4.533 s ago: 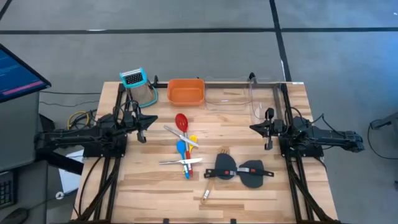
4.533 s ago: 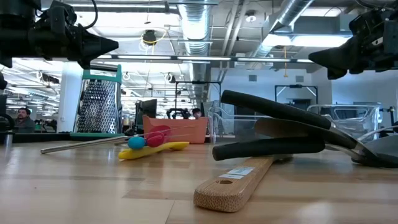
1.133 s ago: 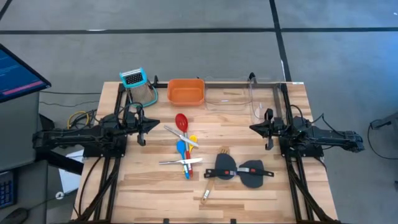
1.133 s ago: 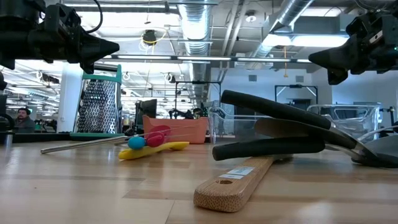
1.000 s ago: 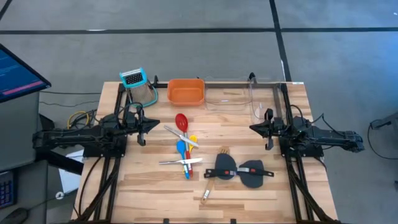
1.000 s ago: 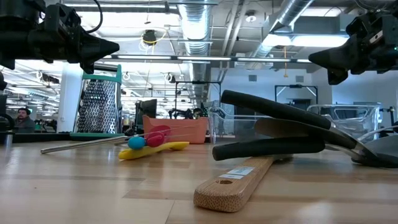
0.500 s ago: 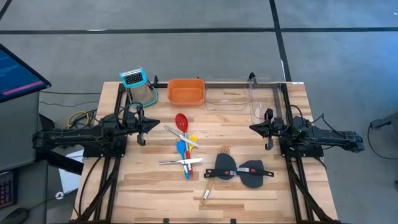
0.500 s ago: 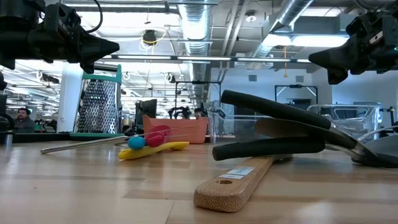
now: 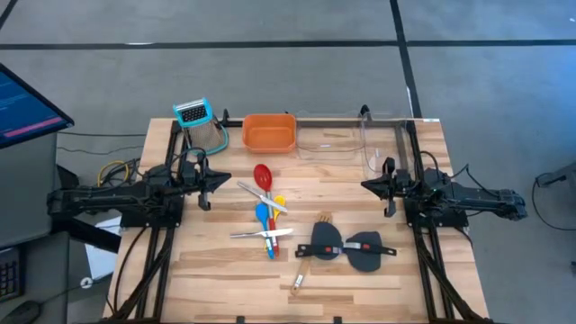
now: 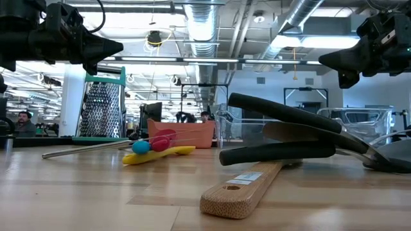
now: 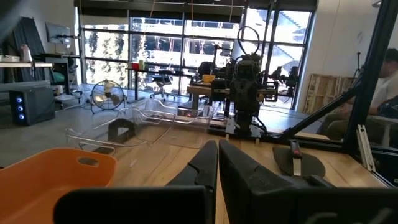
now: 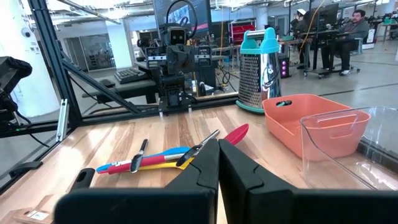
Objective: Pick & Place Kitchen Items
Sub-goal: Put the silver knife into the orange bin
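The kitchen items lie loose on the wooden table between the two arms. A red spoon [image 9: 262, 175], a yellow spoon [image 9: 278, 202] and a blue spoon [image 9: 263, 216] lie in a cluster with two silver knives [image 9: 261, 233]. Right of them two black spatulas [image 9: 326, 247] [image 9: 364, 253] lie over a wooden fork-like spatula [image 9: 308, 261]. My left gripper [image 9: 216, 177] hovers shut at the table's left, pointing at the cluster. My right gripper [image 9: 364, 184] hovers shut at the right, facing it. In the low view both grippers [image 10: 115, 47] [image 10: 324, 59] stand well above the tabletop.
An orange tray [image 9: 268, 131] stands at the far edge, a clear plastic bin [image 9: 346, 139] to its right and a metal grater [image 9: 200, 121] to its left. Bare wood lies along the near edge [image 9: 225, 288]. People sit in the room beyond the table.
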{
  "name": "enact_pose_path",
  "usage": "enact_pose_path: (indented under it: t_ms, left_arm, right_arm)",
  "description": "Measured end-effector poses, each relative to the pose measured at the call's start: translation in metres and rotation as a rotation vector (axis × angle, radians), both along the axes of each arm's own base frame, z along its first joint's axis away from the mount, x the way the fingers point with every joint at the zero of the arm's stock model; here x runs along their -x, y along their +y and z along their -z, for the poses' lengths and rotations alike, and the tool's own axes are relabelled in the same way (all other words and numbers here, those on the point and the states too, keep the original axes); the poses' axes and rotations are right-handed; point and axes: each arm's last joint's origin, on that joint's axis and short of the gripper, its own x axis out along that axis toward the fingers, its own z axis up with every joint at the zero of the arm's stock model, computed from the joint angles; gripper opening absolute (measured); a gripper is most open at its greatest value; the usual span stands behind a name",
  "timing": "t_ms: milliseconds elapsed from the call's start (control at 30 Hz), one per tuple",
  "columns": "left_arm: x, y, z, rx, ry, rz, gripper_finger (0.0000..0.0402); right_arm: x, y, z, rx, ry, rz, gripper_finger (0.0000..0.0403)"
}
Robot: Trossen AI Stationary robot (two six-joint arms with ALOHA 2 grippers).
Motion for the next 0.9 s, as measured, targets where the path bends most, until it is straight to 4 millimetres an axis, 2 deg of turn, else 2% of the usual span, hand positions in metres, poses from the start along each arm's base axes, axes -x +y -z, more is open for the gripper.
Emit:
enact_pose_path:
  t_ms: [333, 567, 700, 900]
  left_arm:
    - [0.000, 0.000, -0.002, -0.004, -0.018, 0.000, 0.0002]
    - [0.000, -0.003, -0.020, -0.032, -0.094, 0.094, 0.0002]
    - [-0.008, -0.004, -0.031, -0.032, -0.059, 0.142, 0.0002]
    - [-0.030, -0.008, -0.040, -0.010, 0.069, 0.203, 0.0002]
  right_arm:
    - [0.000, 0.000, 0.000, 0.000, -0.001, 0.001, 0.0000]
    - [0.000, 0.000, 0.000, 0.000, -0.001, 0.001, 0.0000]
    - [0.000, 0.000, 0.000, 0.000, -0.001, 0.001, 0.0000]
    - [0.000, 0.000, 0.000, 0.000, -0.001, 0.001, 0.0000]
